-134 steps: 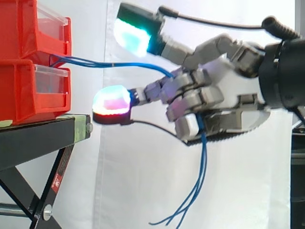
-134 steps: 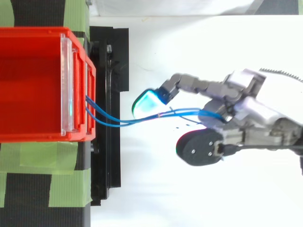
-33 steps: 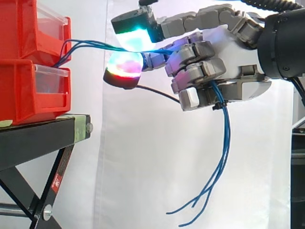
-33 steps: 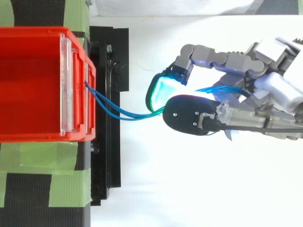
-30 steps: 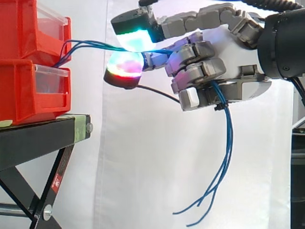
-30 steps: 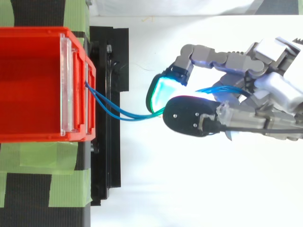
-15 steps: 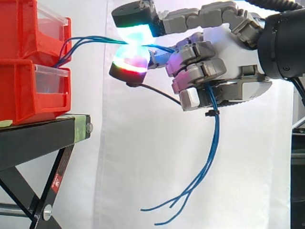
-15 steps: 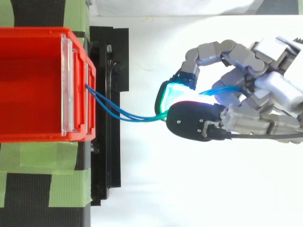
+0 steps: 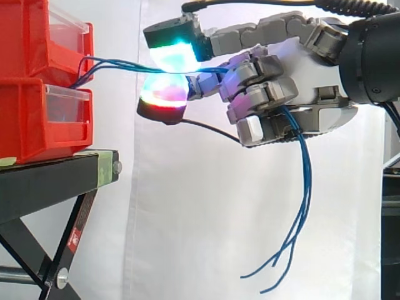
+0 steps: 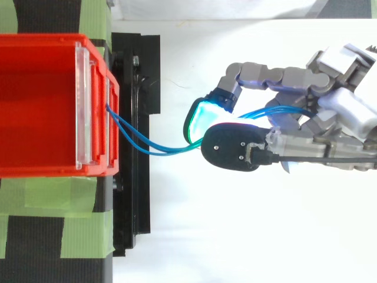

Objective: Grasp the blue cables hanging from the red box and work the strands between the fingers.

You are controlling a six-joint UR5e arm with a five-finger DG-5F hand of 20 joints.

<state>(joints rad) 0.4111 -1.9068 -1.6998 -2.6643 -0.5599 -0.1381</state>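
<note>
Hand point(image 9: 312, 81) and strands have shifted since half a second ago: the pinching fingertips sit a little lower and further left, nearer the bins, and the loose ends of the blue cables point(image 9: 125, 64), which then trailed left, now hang further right, under the palm. At left, two red bins are stacked on a black stand point(image 9: 50, 181). The cables come out just below the upper red bin, at the top of the clear front of the lower red bin point(image 9: 25, 119), whose contents cannot be made out. From there the strands run nearly level to the right, between two glowing fingertips point(image 9: 170, 53) pressed together on them, green-cyan above and red below. Further right, the other fingers are curled round the strands, which drop out beneath them and dangle before the white curtain point(image 9: 187, 219). The hand reaches left, palm side-on.
</note>
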